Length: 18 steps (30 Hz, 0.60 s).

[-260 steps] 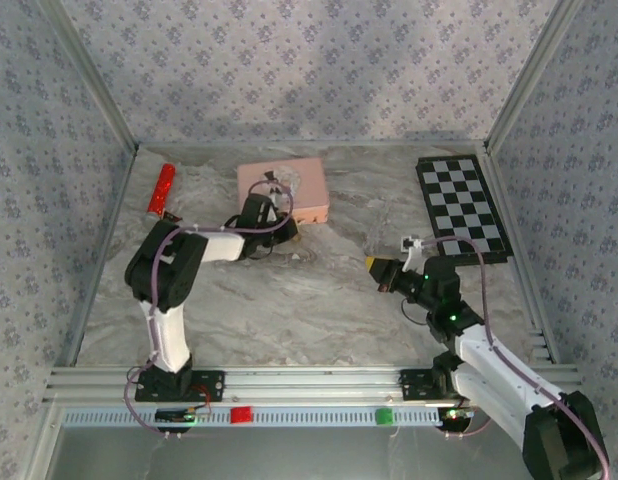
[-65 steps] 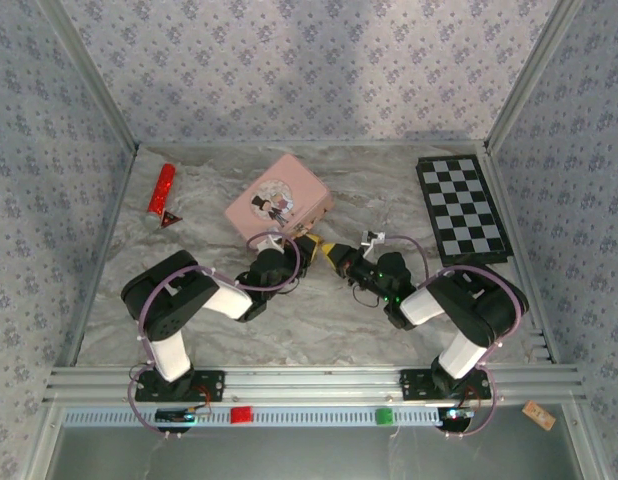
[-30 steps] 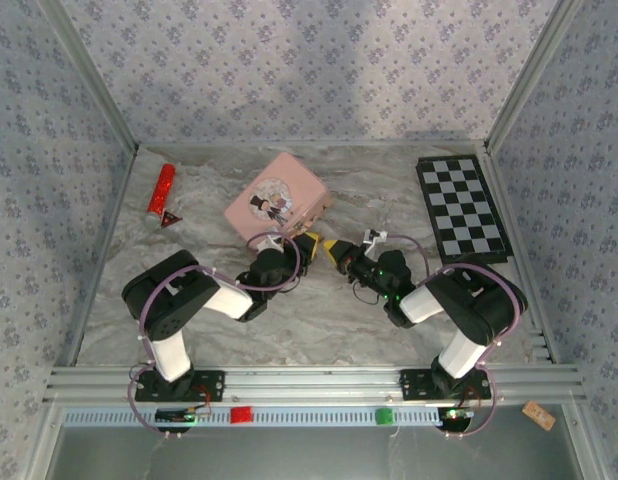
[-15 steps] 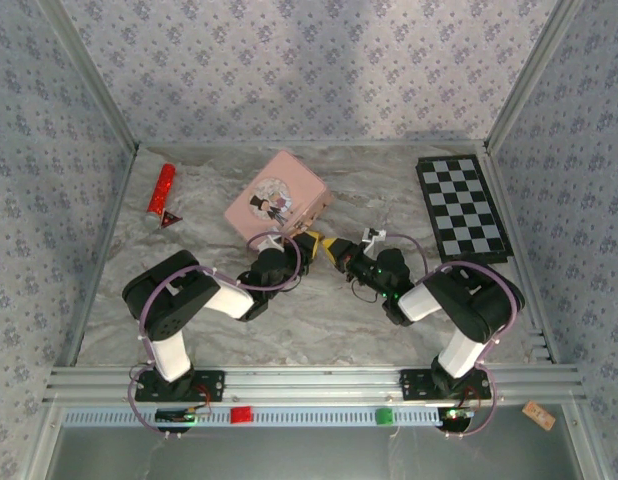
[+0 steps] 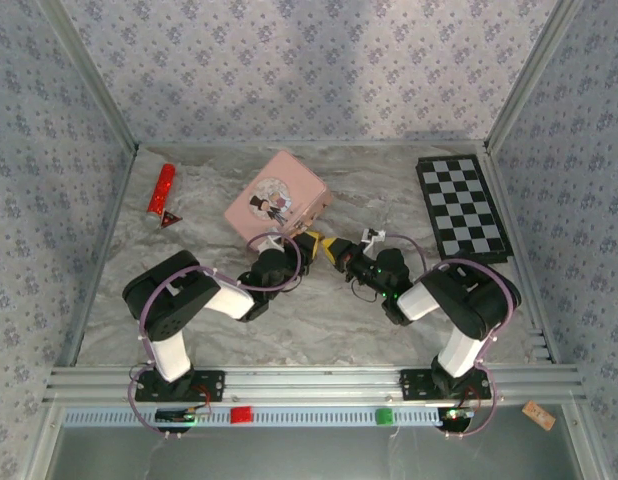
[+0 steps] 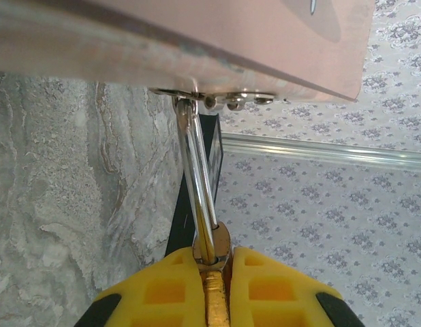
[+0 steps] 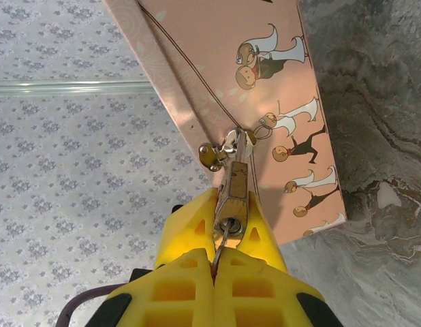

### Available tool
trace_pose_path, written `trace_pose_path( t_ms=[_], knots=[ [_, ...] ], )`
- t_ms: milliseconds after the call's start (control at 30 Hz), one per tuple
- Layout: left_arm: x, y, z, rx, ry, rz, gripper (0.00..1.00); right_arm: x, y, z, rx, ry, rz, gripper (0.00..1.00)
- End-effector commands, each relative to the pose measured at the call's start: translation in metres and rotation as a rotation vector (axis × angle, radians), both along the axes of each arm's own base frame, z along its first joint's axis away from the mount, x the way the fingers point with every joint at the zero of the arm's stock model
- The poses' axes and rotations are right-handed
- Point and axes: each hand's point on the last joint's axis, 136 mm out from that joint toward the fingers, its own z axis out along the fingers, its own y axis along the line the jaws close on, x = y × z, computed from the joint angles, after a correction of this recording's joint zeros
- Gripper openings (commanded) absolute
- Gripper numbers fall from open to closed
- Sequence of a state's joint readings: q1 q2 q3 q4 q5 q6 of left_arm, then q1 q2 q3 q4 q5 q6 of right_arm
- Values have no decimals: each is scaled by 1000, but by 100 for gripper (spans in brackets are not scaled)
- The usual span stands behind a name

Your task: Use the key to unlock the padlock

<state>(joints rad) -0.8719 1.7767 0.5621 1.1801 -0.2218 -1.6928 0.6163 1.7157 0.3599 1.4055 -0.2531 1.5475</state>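
Now, padlock [image 7: 234, 196] on pink box [image 7: 217, 61], key [image 7: 223, 240] inserted

You see both arms folded low over the marble table [image 5: 319, 325]. The left gripper [image 5: 310, 244] and the right gripper [image 5: 334, 250] meet yellow tip to yellow tip, just beside the near corner of the pink box [image 5: 277, 200]. The red stick [image 5: 162, 188] lies at far left and the checkerboard [image 5: 462, 208] at far right.

Padlock [image 6: 212, 242] and key [image 7: 223, 242], mostly buried
Bottom centre, left wrist view: yellow fingers [image 6: 163, 287] cover the padlock body; lower centre, right wrist view: yellow pads [image 7: 184, 286] cover the key (thin shaft excepted).
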Motion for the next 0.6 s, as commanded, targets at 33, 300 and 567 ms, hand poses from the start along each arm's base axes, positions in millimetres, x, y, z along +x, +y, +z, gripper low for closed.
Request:
trace_pose_path(
  t_ms=[33, 300, 567],
  knots=[
    [-14, -15, 59, -187, -109, -66, 0, -2, 8, -7, -30, -10, 59, 0],
    [-14, -10, 66, -194, -132, -51, 0, -4, -5, -15, -51, 5, 46, 0],
    [-14, -10, 69, -203, -142, -56, 0, -3, -9, -34, -73, 51, 56, 0]
  ],
)
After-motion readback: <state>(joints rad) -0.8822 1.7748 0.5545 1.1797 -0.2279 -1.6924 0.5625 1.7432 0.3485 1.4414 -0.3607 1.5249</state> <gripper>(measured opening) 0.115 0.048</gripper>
